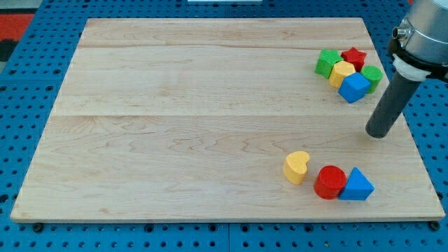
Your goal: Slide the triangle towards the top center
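While my tip (379,133) hovers apart, blue triangle (358,185) touches red cylinder (330,182).

Blue triangle (358,185), red cylinder (329,183), yellow heart (297,166), pale wooden board (175,126), seemingly black tool (379,133).

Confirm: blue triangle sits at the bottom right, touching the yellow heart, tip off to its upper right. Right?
Not quite. The camera view shows the blue triangle touching the red cylinder, not the yellow heart, which lies apart on the cylinder's left. The rest holds: the triangle is at the view's bottom right, and my tip is up and to its right.
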